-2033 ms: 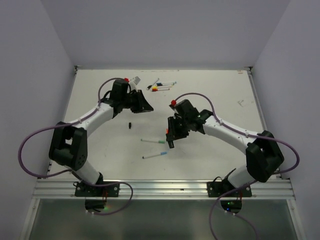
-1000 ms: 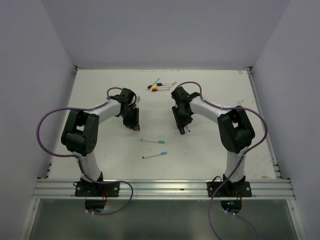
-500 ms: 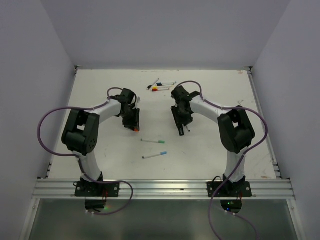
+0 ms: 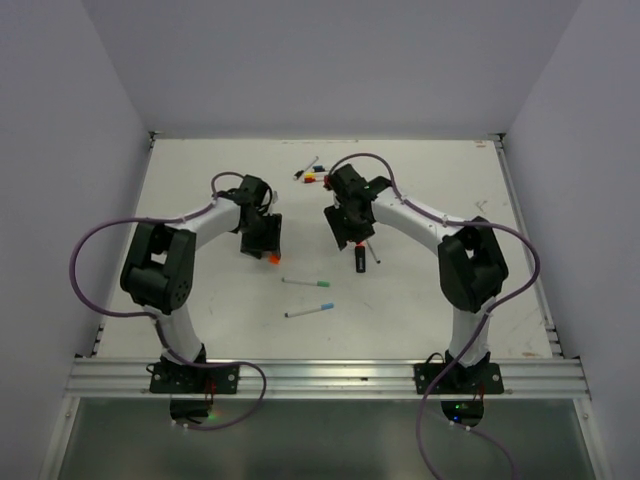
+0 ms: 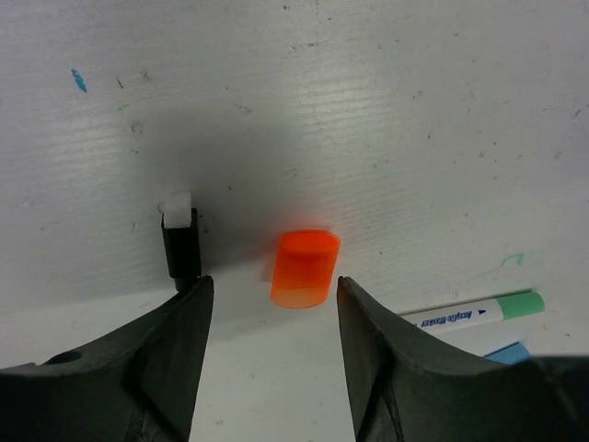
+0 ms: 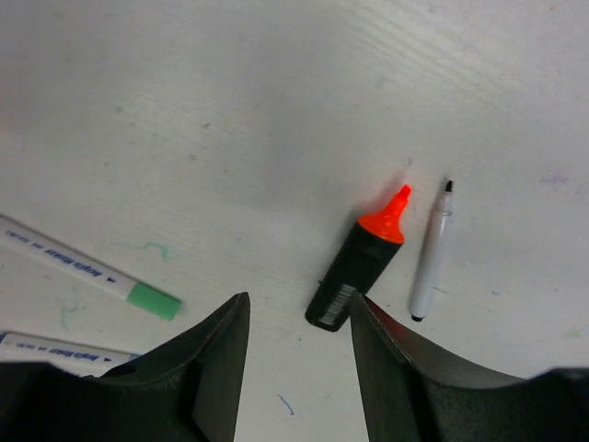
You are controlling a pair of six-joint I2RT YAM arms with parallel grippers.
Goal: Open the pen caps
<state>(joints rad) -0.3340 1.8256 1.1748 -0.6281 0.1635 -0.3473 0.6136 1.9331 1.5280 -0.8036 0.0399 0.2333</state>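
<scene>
Highlighter (image 6: 357, 269) uncapped, orange tip bare. Orange cap (image 5: 305, 268) upright on bench (image 5: 414, 110), between left gripper (image 5: 269, 308) fingers, which stand apart, empty. Right gripper (image 6: 297, 313) apart, empty, over highlighter. Thin pen (image 6: 430, 258) open. Green-capped pen (image 6: 87, 267), blue-capped pen (image 4: 308, 312), far cluster (image 4: 308, 172) likely remain.

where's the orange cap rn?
Left wrist view: the orange cap sits free on the table between the open fingers of the left gripper, with a small black cap on its left. Top view: left of centre.
</scene>
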